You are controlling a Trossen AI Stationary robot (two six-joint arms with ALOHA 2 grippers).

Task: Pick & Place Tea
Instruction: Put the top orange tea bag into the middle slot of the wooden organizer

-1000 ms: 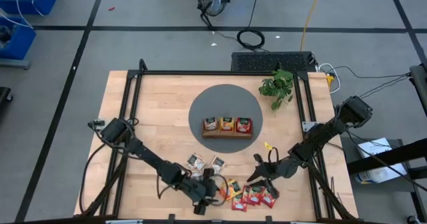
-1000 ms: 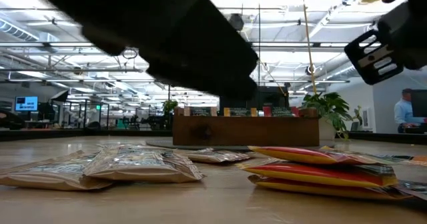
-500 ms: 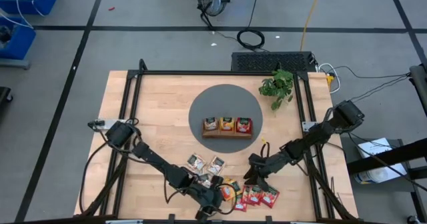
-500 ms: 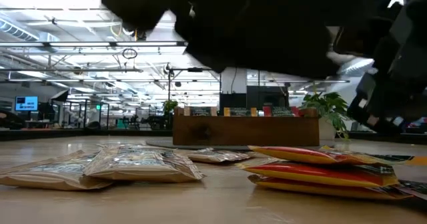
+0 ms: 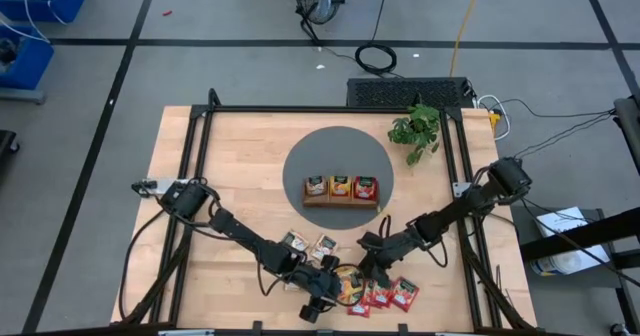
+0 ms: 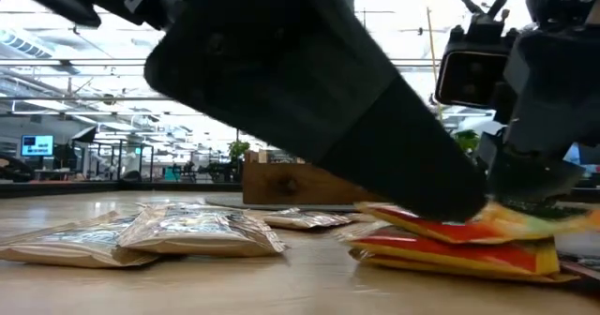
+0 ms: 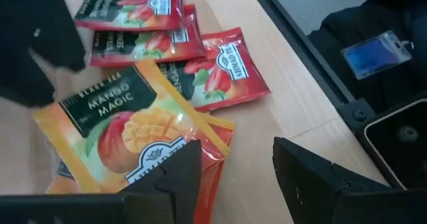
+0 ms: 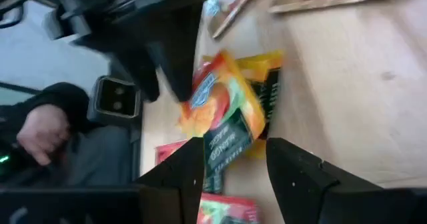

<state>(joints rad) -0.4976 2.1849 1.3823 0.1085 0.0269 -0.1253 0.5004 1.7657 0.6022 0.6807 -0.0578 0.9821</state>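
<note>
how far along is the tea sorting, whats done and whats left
Done: the wooden tray already shows one sachet in each of its three compartments. In hand: both grippers are over the loose pile at the table's near edge, the left gripper open beside the mango sachet and the right gripper open over it. Nothing is gripped. Left: the red sachets and the cream sachets lie loose.

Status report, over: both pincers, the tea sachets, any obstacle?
Left pincer open over the mango sachet. Right pincer open, above the same orange sachet. Red sachets lie beside, on the table. The two arms crowd one spot.
</note>
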